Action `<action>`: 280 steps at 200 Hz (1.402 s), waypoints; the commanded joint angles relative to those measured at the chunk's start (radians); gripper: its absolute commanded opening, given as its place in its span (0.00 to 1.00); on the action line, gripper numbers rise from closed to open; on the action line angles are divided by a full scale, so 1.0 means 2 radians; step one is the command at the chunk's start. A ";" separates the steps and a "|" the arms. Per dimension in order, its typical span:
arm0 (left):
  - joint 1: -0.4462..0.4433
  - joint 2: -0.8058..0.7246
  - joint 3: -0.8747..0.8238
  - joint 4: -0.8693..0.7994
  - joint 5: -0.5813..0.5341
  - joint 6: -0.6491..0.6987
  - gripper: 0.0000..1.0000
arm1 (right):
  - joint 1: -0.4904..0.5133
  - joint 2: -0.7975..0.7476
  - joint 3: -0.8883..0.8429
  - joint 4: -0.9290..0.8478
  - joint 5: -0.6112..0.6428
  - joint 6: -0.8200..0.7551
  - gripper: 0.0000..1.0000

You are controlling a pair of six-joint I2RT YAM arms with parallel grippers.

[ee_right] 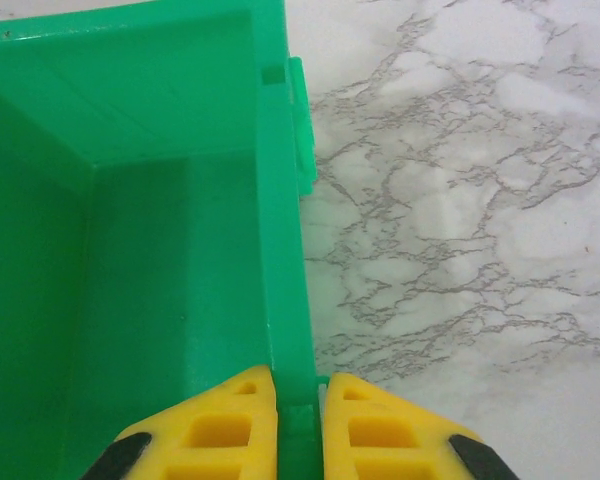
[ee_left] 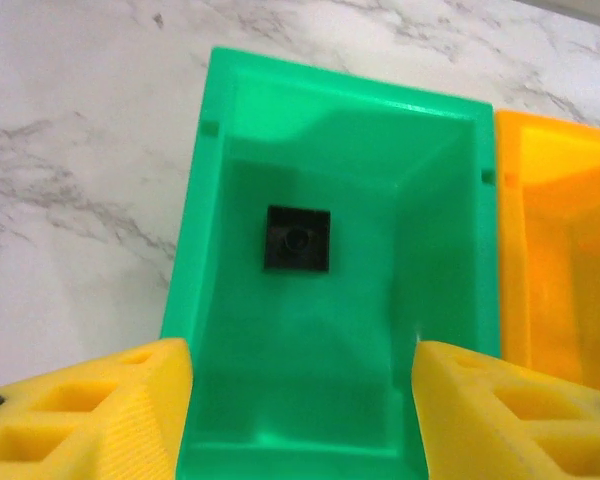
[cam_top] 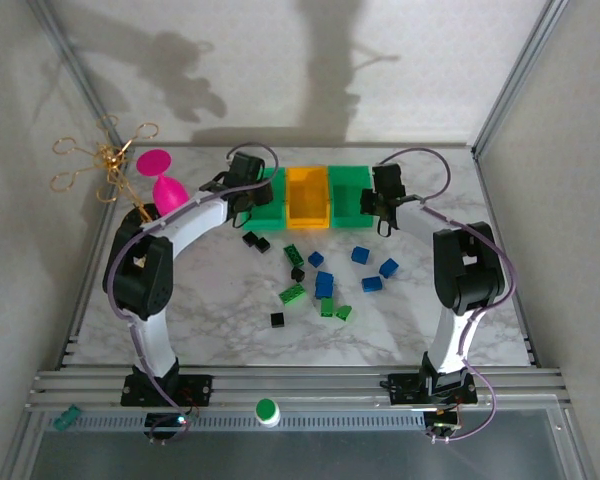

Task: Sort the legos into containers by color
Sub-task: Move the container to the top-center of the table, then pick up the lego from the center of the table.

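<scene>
Left claw (ee_left: 300,400) hanging wide open over left green bin (ee_left: 340,85), holding nothing. One black lego (ee_left: 297,238) lying on floor of this bin. Orange bin (ee_left: 560,250) standing just beside it, no lego showing in visible part. Right claw (ee_right: 300,405) pinching side wall of right green bin (ee_right: 280,250), fingers nearly closed on it; no lego showing inside. Other legos (cam_top: 323,285), blue, green and black, lying scattered on table (cam_top: 210,300) in front of bins. Judging: task is only beginning, one piece sorted, about dozen waiting.
</scene>
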 commanded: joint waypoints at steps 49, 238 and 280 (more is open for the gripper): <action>-0.041 -0.070 -0.108 0.005 -0.008 -0.068 0.66 | -0.003 -0.074 -0.027 -0.007 -0.021 0.037 0.41; -0.126 -0.016 -0.166 0.043 -0.153 -0.309 0.87 | 0.034 -0.246 -0.200 0.003 -0.102 0.114 0.94; -0.125 0.012 -0.130 0.041 -0.155 -0.296 0.81 | 0.034 -0.250 -0.200 0.002 -0.096 0.112 0.97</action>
